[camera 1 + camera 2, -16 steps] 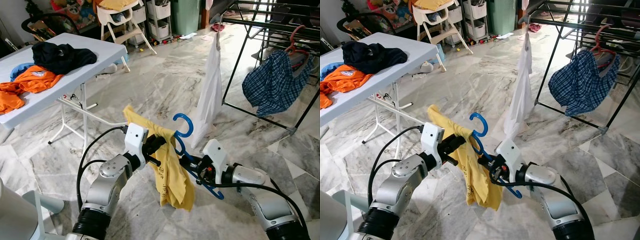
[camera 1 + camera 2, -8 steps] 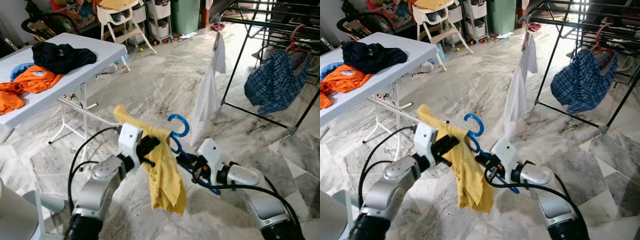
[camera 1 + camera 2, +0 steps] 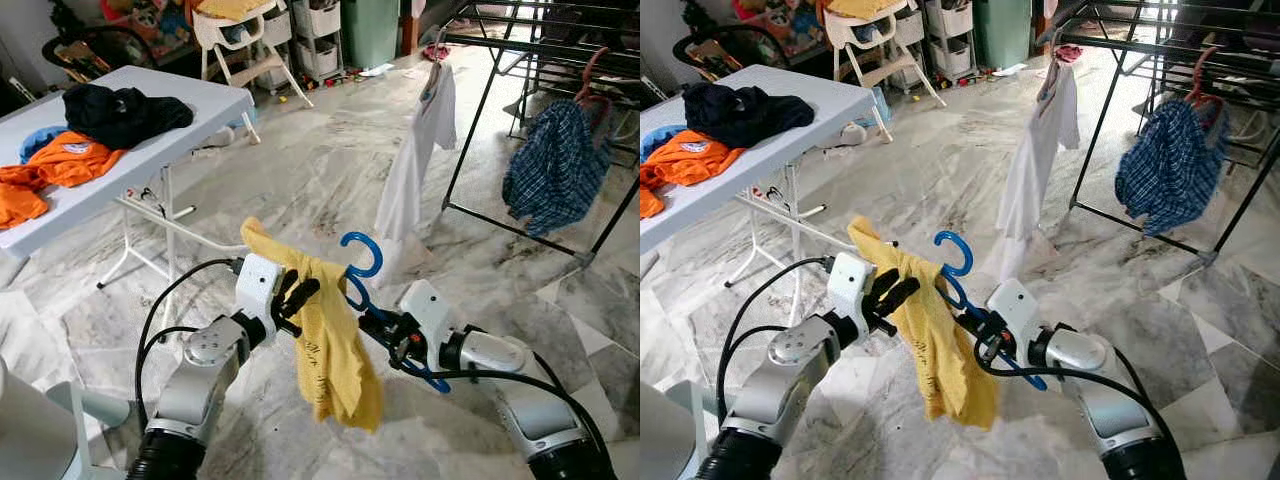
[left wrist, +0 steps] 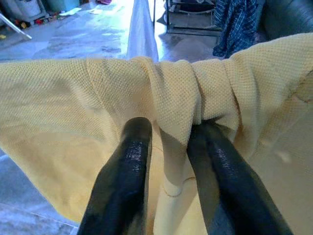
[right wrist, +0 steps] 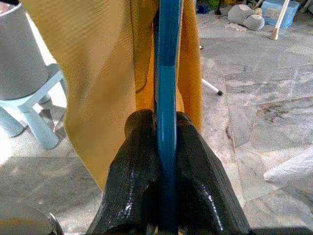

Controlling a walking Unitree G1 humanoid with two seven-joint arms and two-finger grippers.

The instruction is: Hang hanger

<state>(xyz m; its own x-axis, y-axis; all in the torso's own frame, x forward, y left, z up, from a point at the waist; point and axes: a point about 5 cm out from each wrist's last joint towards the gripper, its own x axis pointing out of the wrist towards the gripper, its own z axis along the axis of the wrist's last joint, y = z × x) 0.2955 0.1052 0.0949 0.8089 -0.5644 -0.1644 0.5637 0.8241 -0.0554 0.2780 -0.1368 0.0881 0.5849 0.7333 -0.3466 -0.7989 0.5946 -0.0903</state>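
**A:** so where's the blue plastic hanger [image 3: 362, 272] at? It's seen held up in front of the robot over the grey marble floor [image 3: 330, 170], with its hook pointing upward. Its bar is clamped tight between the two black fingers [image 5: 142, 166] of the right gripper [image 5: 166, 147].

**B:** yep, and a yellow knit shirt [image 3: 335, 345] is draped over it, hanging down between the two arms. A bunched fold of that cloth lies loose in the left gripper [image 4: 168, 142], fingers open around the fabric.

**A:** the black metal drying rack [image 3: 500, 70] is spotted well apart, ahead on the right, with a white shirt [image 3: 415, 160] and a blue plaid shirt [image 3: 558, 165] hung on it.

**B:** white folding table [image 3: 150, 130] on the left, piled with orange and dark clothes [image 3: 80, 135].
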